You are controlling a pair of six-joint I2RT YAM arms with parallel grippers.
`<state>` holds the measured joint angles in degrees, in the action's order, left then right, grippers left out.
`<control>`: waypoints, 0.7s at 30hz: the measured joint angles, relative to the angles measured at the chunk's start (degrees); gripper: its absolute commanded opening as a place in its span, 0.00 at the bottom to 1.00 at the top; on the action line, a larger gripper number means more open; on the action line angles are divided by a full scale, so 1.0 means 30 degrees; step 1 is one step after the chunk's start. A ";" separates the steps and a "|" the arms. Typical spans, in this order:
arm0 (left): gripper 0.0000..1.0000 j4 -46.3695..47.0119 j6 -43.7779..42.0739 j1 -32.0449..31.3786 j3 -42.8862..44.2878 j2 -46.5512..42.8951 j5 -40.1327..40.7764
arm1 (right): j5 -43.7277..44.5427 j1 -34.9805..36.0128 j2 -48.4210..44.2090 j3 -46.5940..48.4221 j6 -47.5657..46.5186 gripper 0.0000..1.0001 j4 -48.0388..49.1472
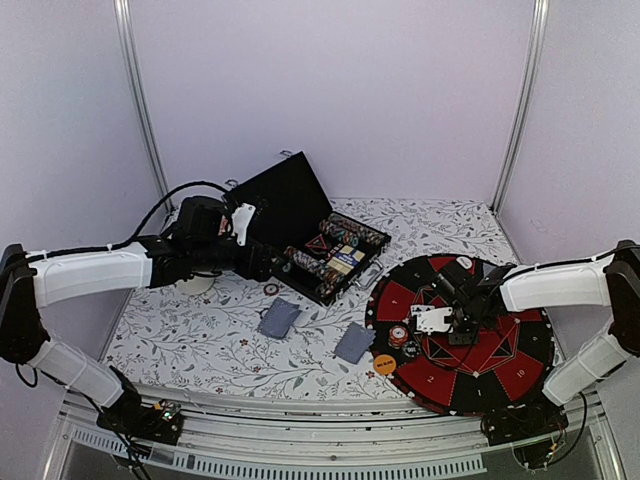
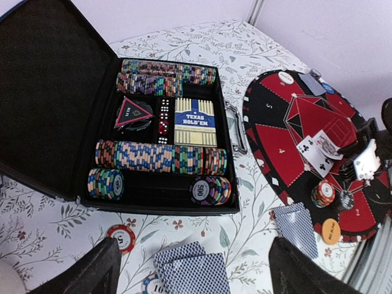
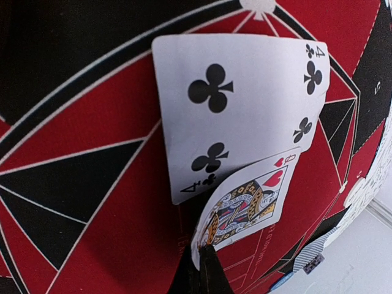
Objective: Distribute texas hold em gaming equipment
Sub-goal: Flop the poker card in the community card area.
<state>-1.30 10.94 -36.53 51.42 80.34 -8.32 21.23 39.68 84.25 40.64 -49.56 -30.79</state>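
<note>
My right gripper (image 3: pixel 205 269) is shut on the corner of a queen of hearts card (image 3: pixel 248 202), just above the red and black round mat (image 1: pixel 500 380). A four of clubs (image 3: pixel 239 104) overlaps the queen; I cannot tell whether it is pinched too. My left gripper (image 2: pixel 193 245) is open and empty above two face-down cards (image 2: pixel 196 272), in front of the open black case (image 2: pixel 55 92), which holds rows of poker chips (image 2: pixel 159 157). Another face-down pair (image 1: pixel 354 343) lies by the mat. A chip stack (image 1: pixel 398 337) and an orange disc (image 1: pixel 384 364) sit on the mat.
A red chip (image 2: pixel 120 237) and a blue chip (image 2: pixel 150 285) lie loose on the floral cloth. The case also holds a Texas Hold'em card box (image 2: pixel 195 121), dice and a triangle marker. White (image 2: pixel 286 77) and blue (image 2: pixel 329 87) discs sit at the mat's far edge.
</note>
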 measured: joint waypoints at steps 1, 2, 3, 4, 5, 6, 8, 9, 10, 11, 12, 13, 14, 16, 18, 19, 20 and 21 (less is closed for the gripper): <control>0.86 0.0000 0.0000 0.0015 0.0000 0.0000 -0.0022 | 0.0007 -0.0117 0.0036 0.0000 -0.0022 0.02 0.0029; 0.86 0.0000 0.0007 0.0022 0.0000 -0.0007 -0.0029 | 0.0022 -0.0248 0.0080 0.0000 -0.0102 0.02 0.0080; 0.86 0.0000 0.0007 0.0036 0.0000 -0.0015 -0.0029 | 0.0066 -0.0386 0.0109 0.0000 -0.0204 0.02 0.0131; 0.86 0.0000 0.0007 0.0044 0.0000 -0.0022 -0.0036 | 0.0131 -0.0495 0.0124 0.0000 -0.0299 0.02 0.0182; 0.86 0.0000 0.0007 0.0044 0.0000 -0.0029 -0.0044 | 0.0182 -0.0554 0.0160 0.0000 -0.0357 0.02 0.0233; 0.86 0.0000 0.0007 0.0051 -0.0007 -0.0029 -0.0051 | 0.0211 -0.0619 0.0233 0.0000 -0.0437 0.02 0.0284; 0.86 -0.0015 0.0000 0.0073 -0.0036 -0.0036 -0.0066 | 0.0219 -0.0634 0.0474 0.0007 -0.0517 0.02 0.0372; 0.86 -0.0015 0.0007 0.0073 -0.0058 -0.0044 -0.0073 | 0.0211 -0.0634 0.0619 0.0015 -0.0568 0.02 0.0408; 0.86 -0.0022 0.0007 0.0080 -0.0073 -0.0044 -0.0080 | 0.0219 -0.0627 0.0743 0.0029 -0.0583 0.02 0.0430; 0.86 -0.0029 0.0007 0.0080 -0.0095 -0.0044 -0.0080 | 0.0226 -0.0627 0.0838 0.0058 -0.0597 0.02 0.0437; 0.86 -0.0036 0.0007 0.0080 -0.0102 -0.0044 -0.0080 | 0.0233 -0.0627 0.0867 0.0087 -0.0634 0.02 0.0437; 0.86 -0.0051 0.0007 0.0080 -0.0109 -0.0044 -0.0080 | 0.0233 -0.0627 0.0874 0.0095 -0.0648 0.02 0.0444; 0.86 -0.0058 0.0007 0.0080 -0.0124 -0.0044 -0.0080 | 0.0233 -0.0627 0.0874 0.0095 -0.0670 0.03 0.0452; 0.86 -0.0124 0.0015 0.0080 -0.0146 -0.0044 -0.0066 | 0.0233 -0.0627 0.0874 0.0095 -0.0729 0.07 0.0452; 0.86 -0.0233 0.0022 0.0080 -0.0160 -0.0022 -0.0036 | 0.0233 -0.0627 0.0874 0.0095 -0.0765 0.15 0.0466; 0.86 -0.0335 0.0022 0.0080 -0.0160 0.0000 0.0007 | 0.0262 -0.0627 0.0874 0.0095 -0.0787 0.17 0.0474; 0.86 -0.0452 0.0029 0.0080 -0.0160 0.0051 0.0058 | 0.0306 -0.0619 0.0874 0.0095 -0.0801 0.22 0.0495; 0.88 -0.0546 0.0051 0.0080 -0.0160 0.0146 0.0102 | 0.0379 -0.0605 0.0874 0.0109 -0.0823 0.26 0.0510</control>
<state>-2.94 11.09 -36.29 50.94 80.77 -8.01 22.37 37.87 86.87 40.97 -52.03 -29.26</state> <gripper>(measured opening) 0.857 0.161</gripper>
